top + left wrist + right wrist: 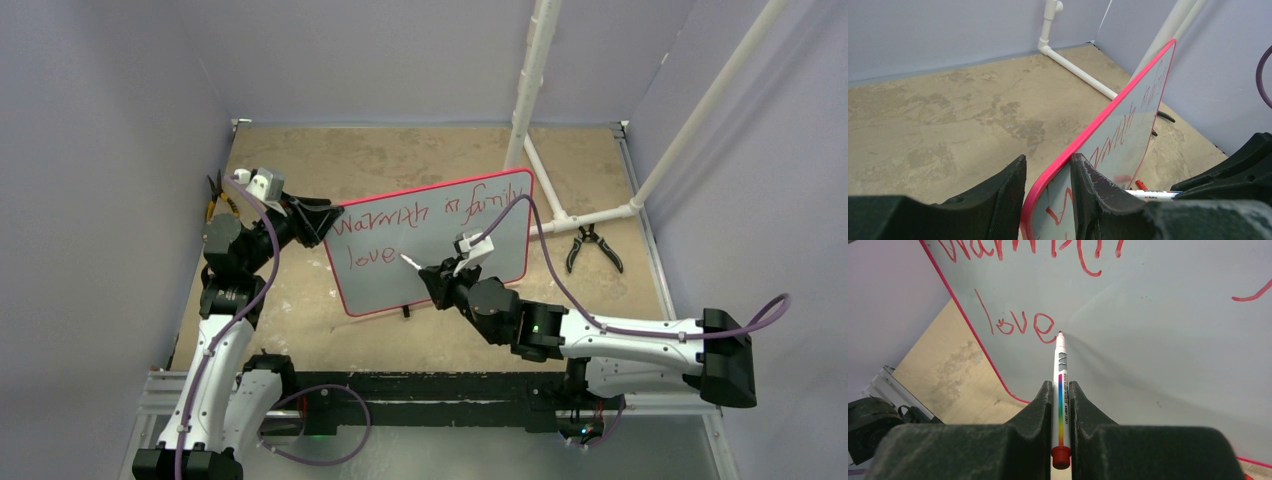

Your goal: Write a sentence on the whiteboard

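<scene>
The whiteboard (505, 240) stands upright on the table, white with a thin red rim. The sentence (400, 220) is in red in two lines, "Warmth in family" above "love" (1020, 325). My left gripper (328, 215) is part open around the board's top left corner, one finger on each side of the rim (1048, 157). My right gripper (432, 272) is shut on a white marker (1060, 365) with a rainbow stripe. The marker's red tip touches the board just right of "love". The marker also shows in the left wrist view (1148, 194).
Black pliers (592, 245) lie right of the board. Yellow-handled pliers (215, 200) lie at the left wall behind my left arm. A white pipe frame (530, 70) rises behind the board. Purple walls close in three sides.
</scene>
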Robot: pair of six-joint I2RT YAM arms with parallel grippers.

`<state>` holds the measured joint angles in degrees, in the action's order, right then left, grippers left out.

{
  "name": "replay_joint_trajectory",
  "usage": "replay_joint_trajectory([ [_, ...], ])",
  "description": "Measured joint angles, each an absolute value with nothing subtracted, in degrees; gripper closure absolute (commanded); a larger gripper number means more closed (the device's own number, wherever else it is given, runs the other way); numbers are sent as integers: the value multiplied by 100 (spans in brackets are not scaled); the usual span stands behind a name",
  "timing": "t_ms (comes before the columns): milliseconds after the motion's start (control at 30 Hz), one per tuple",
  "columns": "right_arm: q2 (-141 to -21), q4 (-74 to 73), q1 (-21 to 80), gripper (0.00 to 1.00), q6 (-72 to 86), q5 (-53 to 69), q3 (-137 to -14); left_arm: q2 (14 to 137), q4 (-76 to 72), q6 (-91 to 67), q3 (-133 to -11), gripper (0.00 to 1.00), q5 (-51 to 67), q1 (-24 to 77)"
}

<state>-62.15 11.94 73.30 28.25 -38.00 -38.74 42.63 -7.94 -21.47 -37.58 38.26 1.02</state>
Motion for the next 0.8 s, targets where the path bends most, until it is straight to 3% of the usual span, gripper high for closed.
replay_joint_trajectory([
  [800,-6270,1024,7317,100,2862,-3981,-3791,4276,-803,-2147,-3758,64,3826,102],
])
